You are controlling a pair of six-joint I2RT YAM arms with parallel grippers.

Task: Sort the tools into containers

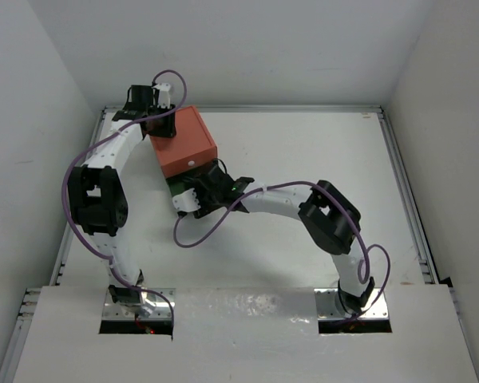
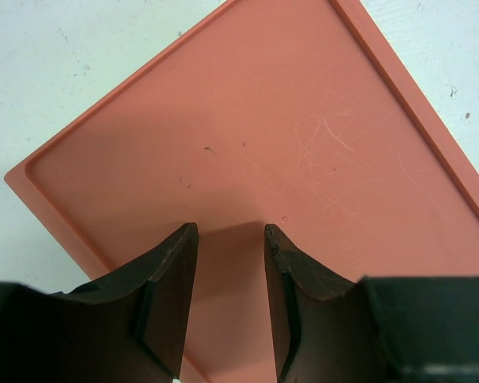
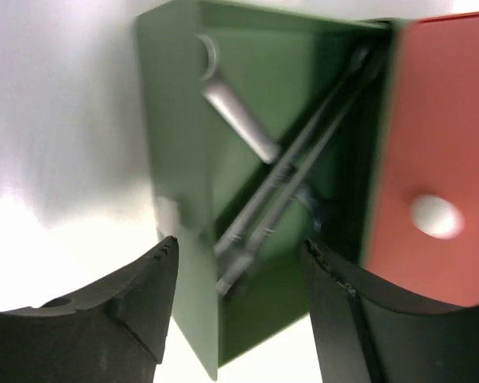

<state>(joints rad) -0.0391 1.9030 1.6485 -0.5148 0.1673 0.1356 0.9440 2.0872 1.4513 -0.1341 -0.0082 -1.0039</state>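
My right hand (image 3: 239, 243) hangs wide and empty over the open green drawer (image 3: 176, 144). The wrenches (image 3: 291, 163) lie inside it, and the orange-red drawer (image 3: 439, 120) sits beyond it. My left hand (image 2: 230, 231), narrowly parted, holds nothing above that drawer's top.

The upper drawer (image 1: 188, 140) is plain orange-red with a white knob (image 3: 435, 217); the lower drawer (image 3: 176, 136) is dark green. The wrenches (image 3: 239, 124) are silver-grey. The tabletop (image 1: 319, 152) is white, the cables (image 1: 215, 228) purple, the 2 arms (image 1: 275, 203) white with black joints, the jaws black.
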